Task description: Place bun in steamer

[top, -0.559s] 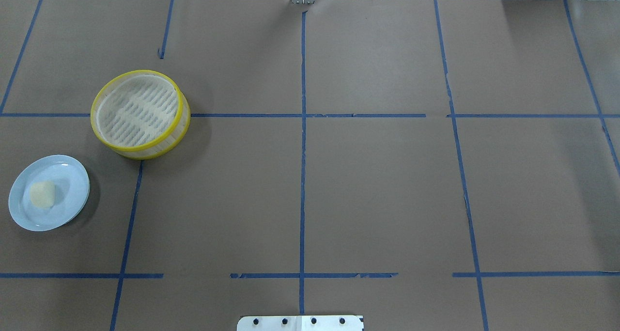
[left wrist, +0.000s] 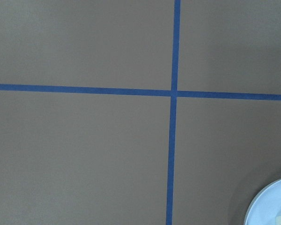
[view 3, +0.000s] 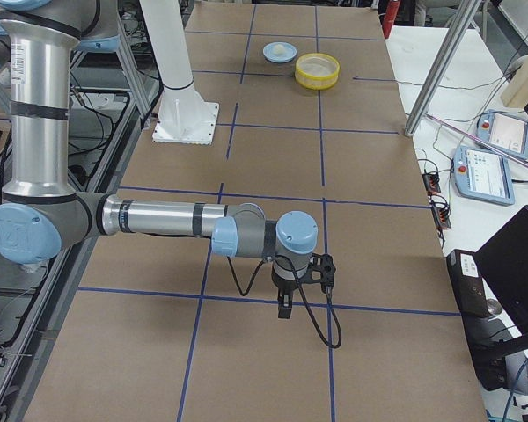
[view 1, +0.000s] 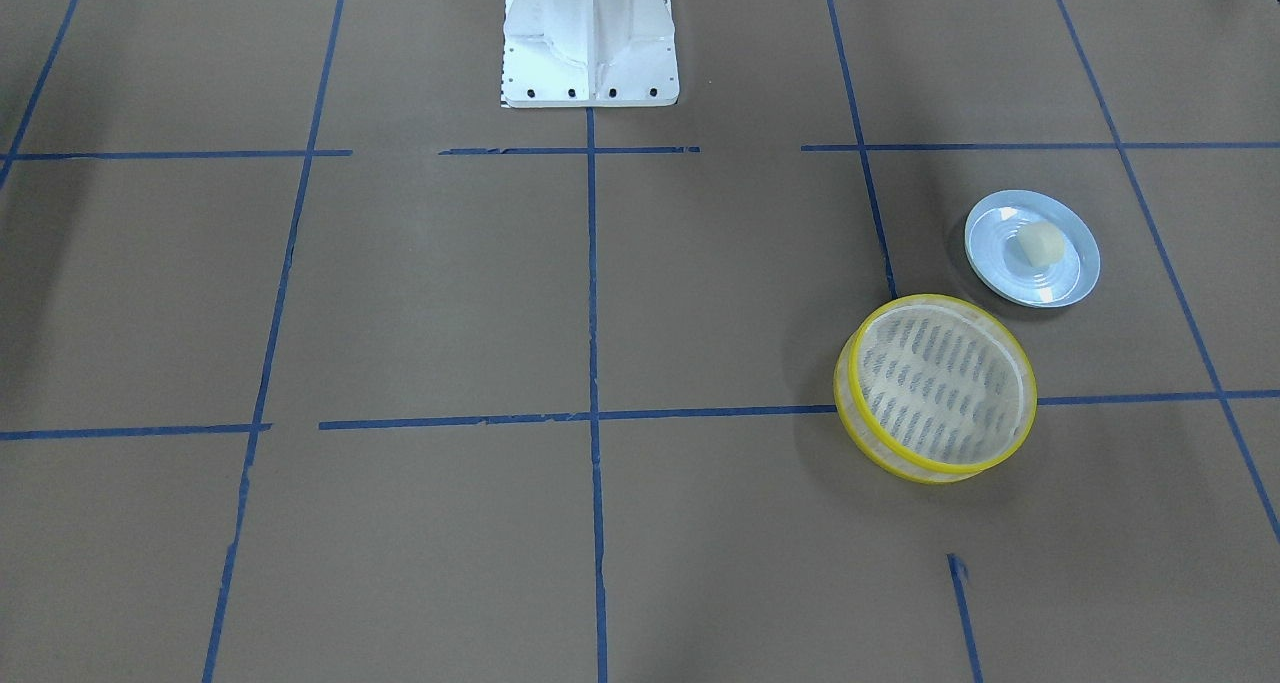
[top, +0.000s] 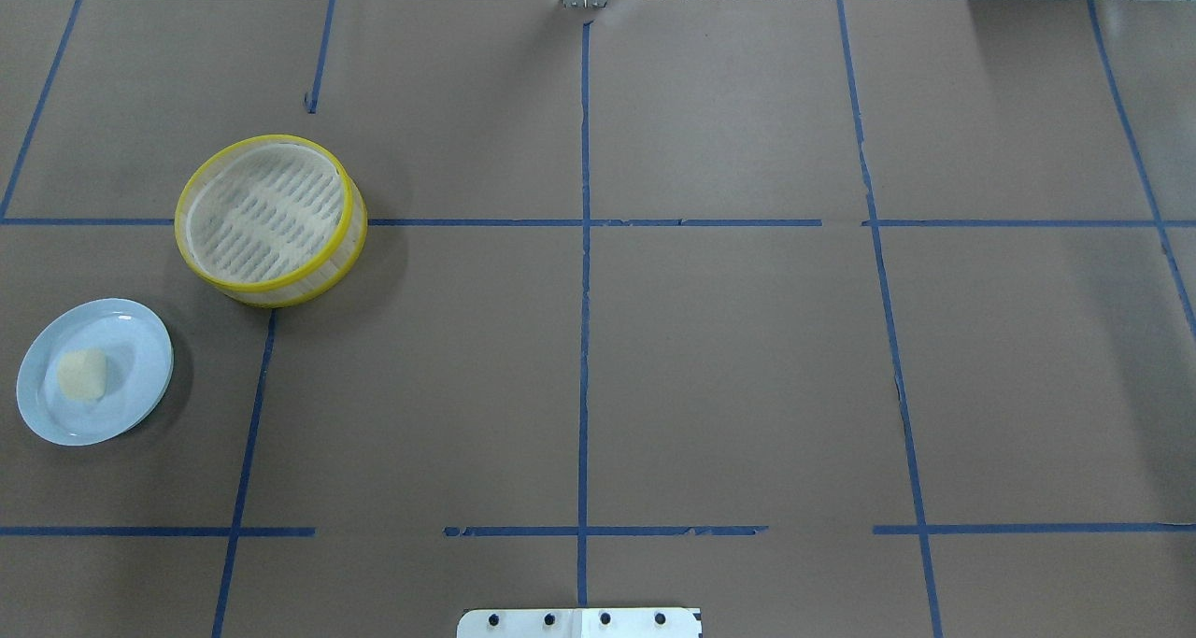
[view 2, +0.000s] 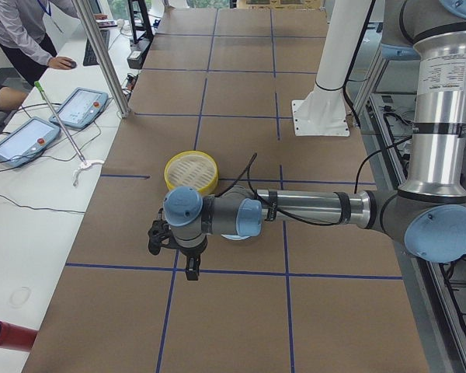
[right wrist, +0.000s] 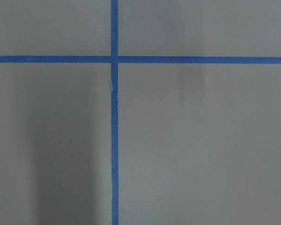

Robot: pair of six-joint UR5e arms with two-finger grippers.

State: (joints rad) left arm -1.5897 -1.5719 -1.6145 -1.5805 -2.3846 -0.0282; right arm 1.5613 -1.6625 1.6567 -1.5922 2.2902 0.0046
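- Resting on the pale blue plate point(top: 140, 320), the bun point(top: 82, 375) lies slightly toward 9 o'clock of the plate's centre in the overhead view.
- The steamer point(top: 266, 213) stands on the bench point(top: 729, 367) between 1 and 2 o'clock from the plate, near it but apart.
- The left end effector point(view 2: 191, 273) hangs over the bench beside the plate, and the right end effector point(view 3: 284, 309) hangs well apart from both. I cannot tell how far either is open, but both hold nothing.
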